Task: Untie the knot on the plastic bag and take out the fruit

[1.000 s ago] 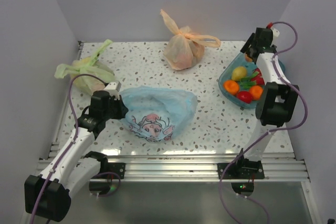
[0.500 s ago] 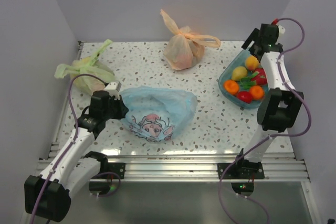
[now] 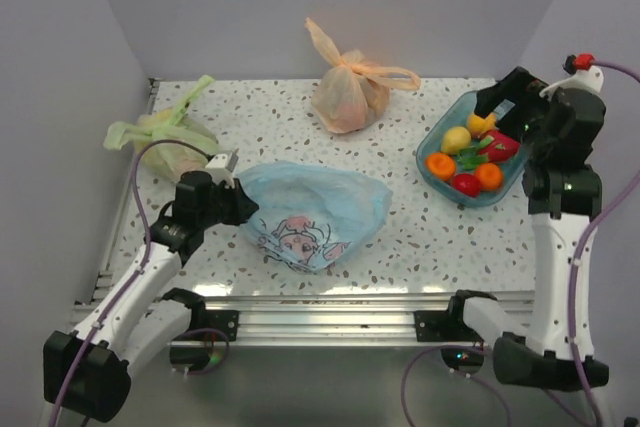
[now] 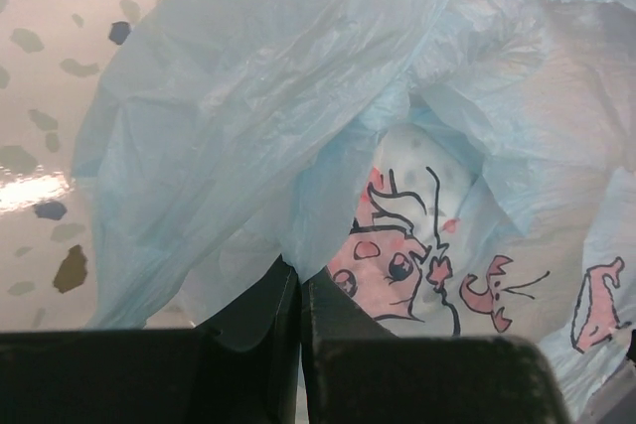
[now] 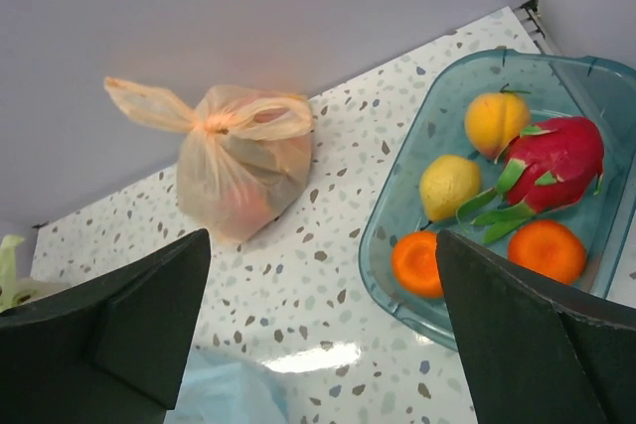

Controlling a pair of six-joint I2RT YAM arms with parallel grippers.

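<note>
The light blue plastic bag (image 3: 318, 209) with its pink cartoon print lies slack on the table's middle left. My left gripper (image 3: 238, 206) is shut on a fold at the bag's left edge; in the left wrist view the film (image 4: 298, 96) rises from between the pressed-together fingers (image 4: 248, 335). No knot shows. The fruit (image 3: 470, 152) lies in a blue tray (image 3: 432, 173) at the right: an orange (image 5: 495, 121), a yellow one (image 5: 449, 186), a red one with green leaves (image 5: 556, 151). My right gripper (image 3: 497, 112) hangs open and empty high up, short of the tray's near side.
A knotted orange bag (image 3: 348, 92) stands at the back centre, also in the right wrist view as the orange bag (image 5: 238, 176). A green bag (image 3: 160, 137) lies at the back left. Grey walls close the table on three sides.
My right arm has lifted and swung back to the right of the tray, and its jaws have opened wide. The blue bag has shifted slightly right and flattened under my left gripper's pull.
</note>
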